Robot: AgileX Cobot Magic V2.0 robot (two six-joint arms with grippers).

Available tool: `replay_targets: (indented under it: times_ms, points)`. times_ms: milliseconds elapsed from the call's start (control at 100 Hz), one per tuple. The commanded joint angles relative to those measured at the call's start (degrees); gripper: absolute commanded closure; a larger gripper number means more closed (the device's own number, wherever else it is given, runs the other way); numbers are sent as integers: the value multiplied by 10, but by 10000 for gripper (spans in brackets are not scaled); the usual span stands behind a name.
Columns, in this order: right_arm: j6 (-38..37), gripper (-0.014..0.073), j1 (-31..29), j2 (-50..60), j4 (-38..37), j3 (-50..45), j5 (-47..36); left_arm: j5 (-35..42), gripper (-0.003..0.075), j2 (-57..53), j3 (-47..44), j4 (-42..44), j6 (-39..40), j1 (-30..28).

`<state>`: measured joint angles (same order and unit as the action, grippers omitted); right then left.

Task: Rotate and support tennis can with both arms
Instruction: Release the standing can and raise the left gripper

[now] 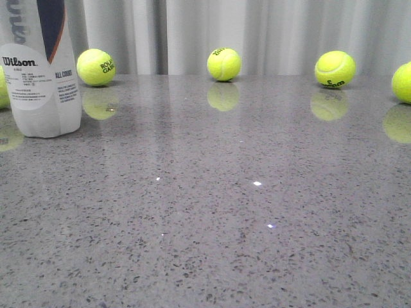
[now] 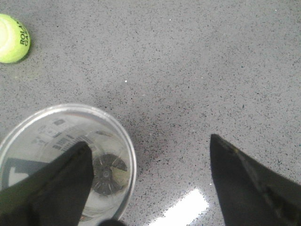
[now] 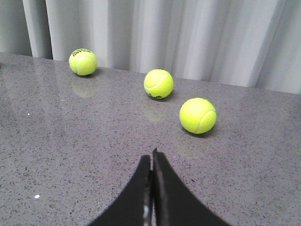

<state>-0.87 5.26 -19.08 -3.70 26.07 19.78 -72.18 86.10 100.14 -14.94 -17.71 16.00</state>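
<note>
The tennis can point(image 1: 38, 77) stands upright at the far left of the grey table, its white Wilson label facing the front view; its top is cut off by the frame. The left wrist view looks straight down into the can point(image 2: 51, 127) through its metal rim, and no ball shows inside. My left gripper point(image 2: 149, 140) is open above it. One finger point(image 2: 56, 183) overlaps the can's mouth; the other finger point(image 2: 244, 183) is off to the side over bare table. My right gripper point(image 3: 152, 153) is shut with nothing in it, well above the table. Neither arm shows in the front view.
Yellow tennis balls lie along the back of the table by the white curtain point(image 1: 96, 67) point(image 1: 224, 64) point(image 1: 335, 69), with one at the right edge point(image 1: 404, 82). One ball point(image 2: 13, 38) lies near the can. Three balls point(image 3: 83, 62) point(image 3: 158, 84) point(image 3: 198, 115) lie ahead of my right gripper.
</note>
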Motion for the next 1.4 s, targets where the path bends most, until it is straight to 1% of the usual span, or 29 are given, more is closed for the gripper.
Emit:
replay_targets:
  times_ms: [0,70,150,270,410,560,690,840,1060,1240,1310,1390]
  points:
    - [1,659,-3,-3,-5,14,-50,0,218,-30,19,-19,3,4]
    - [1,659,-3,-3,-5,14,-50,1,221,-40,19,-11,10,3]
    - [1,659,-3,-3,-5,14,-50,13,232,-59,12,12,36,3]
    - [1,659,-3,-3,-5,14,-50,44,265,-99,-21,49,66,3]
    - [1,659,-3,-3,-5,14,-50,82,282,-161,-89,71,90,3]
    - [1,659,-3,-3,-5,14,-50,145,282,-239,-194,74,109,3]
    - [1,659,-3,-3,-5,14,-50,215,282,-314,-294,77,140,3]
    - [1,659,-3,-3,-5,14,-50,295,282,-385,-414,74,143,3]
    - [1,659,-3,-3,-5,14,-50,450,282,-478,-575,62,143,3]
    - [1,659,-3,-3,-5,14,-50,595,281,-518,-687,57,143,3]
    - [1,659,-3,-3,-5,14,-50,641,281,-523,-720,55,143,3]
    - [1,659,-3,-3,-5,14,-50,675,281,-523,-743,40,143,3]
